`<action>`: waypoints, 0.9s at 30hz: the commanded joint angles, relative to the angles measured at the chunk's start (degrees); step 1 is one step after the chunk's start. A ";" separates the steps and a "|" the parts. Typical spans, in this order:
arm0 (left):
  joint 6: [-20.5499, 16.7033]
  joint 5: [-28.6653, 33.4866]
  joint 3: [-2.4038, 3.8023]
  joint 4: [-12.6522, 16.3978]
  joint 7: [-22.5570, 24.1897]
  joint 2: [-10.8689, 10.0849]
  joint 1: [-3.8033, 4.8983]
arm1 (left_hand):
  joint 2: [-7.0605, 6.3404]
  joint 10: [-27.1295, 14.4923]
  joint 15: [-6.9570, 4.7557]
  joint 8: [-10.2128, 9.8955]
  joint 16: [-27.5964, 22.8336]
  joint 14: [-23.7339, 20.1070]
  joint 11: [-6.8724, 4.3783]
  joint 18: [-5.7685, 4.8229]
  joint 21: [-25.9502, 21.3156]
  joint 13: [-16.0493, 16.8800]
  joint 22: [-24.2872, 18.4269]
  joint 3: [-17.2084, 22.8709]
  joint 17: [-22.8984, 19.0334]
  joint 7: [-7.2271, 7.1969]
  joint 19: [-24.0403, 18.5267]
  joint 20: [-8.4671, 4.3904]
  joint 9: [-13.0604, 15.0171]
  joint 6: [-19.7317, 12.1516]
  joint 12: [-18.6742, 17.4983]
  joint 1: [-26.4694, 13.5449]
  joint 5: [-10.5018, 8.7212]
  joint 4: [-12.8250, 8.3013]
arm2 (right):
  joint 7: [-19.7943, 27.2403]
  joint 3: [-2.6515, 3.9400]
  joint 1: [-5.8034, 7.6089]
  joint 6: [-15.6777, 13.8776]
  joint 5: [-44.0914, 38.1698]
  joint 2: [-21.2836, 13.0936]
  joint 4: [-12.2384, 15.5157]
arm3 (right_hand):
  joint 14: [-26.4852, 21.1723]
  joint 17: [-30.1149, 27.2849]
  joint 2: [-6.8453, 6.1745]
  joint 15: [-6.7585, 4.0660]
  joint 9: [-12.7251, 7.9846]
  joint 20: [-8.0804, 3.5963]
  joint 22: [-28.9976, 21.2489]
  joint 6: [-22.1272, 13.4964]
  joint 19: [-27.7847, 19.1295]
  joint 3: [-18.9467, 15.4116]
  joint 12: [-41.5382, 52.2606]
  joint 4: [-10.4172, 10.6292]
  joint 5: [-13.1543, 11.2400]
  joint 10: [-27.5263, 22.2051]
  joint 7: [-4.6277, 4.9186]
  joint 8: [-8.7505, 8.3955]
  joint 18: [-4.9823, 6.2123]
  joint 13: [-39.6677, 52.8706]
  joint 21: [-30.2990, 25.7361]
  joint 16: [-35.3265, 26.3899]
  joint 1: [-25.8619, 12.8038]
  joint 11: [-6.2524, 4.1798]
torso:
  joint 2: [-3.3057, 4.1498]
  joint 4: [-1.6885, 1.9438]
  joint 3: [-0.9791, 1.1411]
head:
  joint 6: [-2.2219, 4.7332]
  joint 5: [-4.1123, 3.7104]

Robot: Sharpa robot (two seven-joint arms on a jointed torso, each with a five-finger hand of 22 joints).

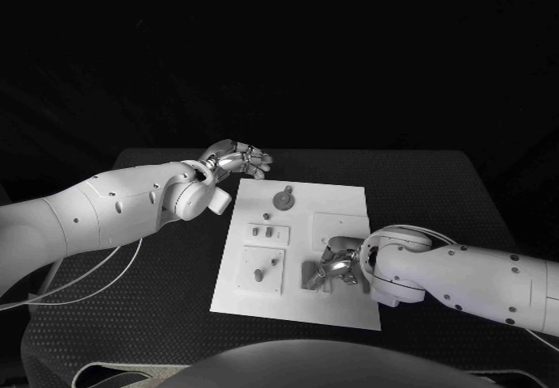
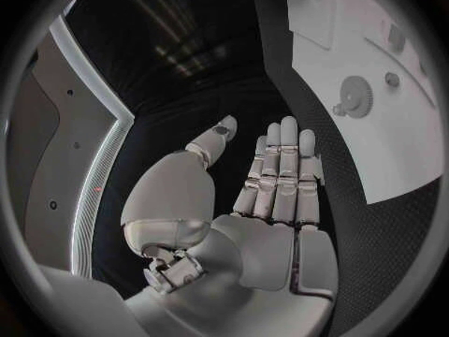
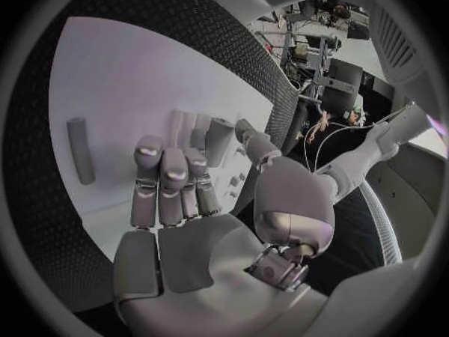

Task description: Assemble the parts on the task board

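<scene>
Your left hand [image 1: 237, 158] spread, holding nothing, off the task board's [image 1: 338, 202] far corner | right hand [image 1: 335, 265] above board, grip unclear | gear [image 1: 283, 198] near far edge

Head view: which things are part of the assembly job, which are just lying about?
Job:
- task board
- gear-shaped part at the board's far end
- small upright pegs on the board's left side
- left hand, open, off the board's far-left corner
- right hand, well above the board; whether it holds a part is unclear

Lying about:
- black table
- cable under the left arm
</scene>
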 commanded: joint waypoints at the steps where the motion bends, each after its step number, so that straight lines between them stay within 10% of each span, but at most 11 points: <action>1: 0.73 0.30 0.04 0.14 0.36 0.01 0.07 | 0.17 0.02 0.15 0.30 -0.23 0.39 0.47 0.74 -0.36 0.08 0.10 -0.01 0.10 -0.06 0.30 0.27 -0.06 -0.49 -0.35 -0.12 -0.24 0.45 | -1.05 -0.07 -0.10 -0.29 -2.79 -0.02 -0.18 | 0.75 0.26 2.07 -0.30 0.06 -0.01 -0.07 0.82 0.53 -0.07 0.29 0.02 0.14 0.90 -0.04 0.44 1.74 0.28 0.33 0.33 0.06 -0.23 | -0.01 0.02 -0.02 | -0.04 0.00; 9: 0.83 0.30 0.04 0.17 0.35 0.01 0.07 | 0.17 0.02 0.15 0.31 -0.27 0.40 0.47 0.74 -0.38 0.09 0.12 -0.01 0.14 -0.06 0.31 0.27 -0.06 -0.50 -0.35 -0.14 -0.24 0.47 | -1.55 -0.07 -0.30 -0.64 -5.07 0.20 -0.07 | 1.69 0.17 5.31 -0.59 0.02 -0.06 -0.19 2.02 0.88 2.76 0.49 -2.02 0.15 3.15 -0.51 0.78 1.73 0.78 0.37 -0.13 4.02 -0.69 | 0.00 0.01 -0.01 | -0.24 0.06; 27: 0.83 0.30 0.04 0.25 0.30 -0.13 0.07 | 0.21 0.02 0.15 0.33 -0.33 0.43 0.47 0.75 -0.42 0.12 0.17 -0.01 0.24 -0.06 0.33 0.27 -0.07 -0.50 -0.37 -0.15 -0.24 0.51 | -0.92 -0.07 -0.32 -2.32 -6.56 -0.57 0.27 | 2.92 0.58 4.28 -0.58 -0.87 0.62 -0.50 2.92 1.51 3.97 -0.18 -0.67 0.72 4.63 -0.53 0.33 1.74 1.41 0.23 -0.99 2.74 -0.71 | 0.00 0.02 0.00 | -0.24 -0.06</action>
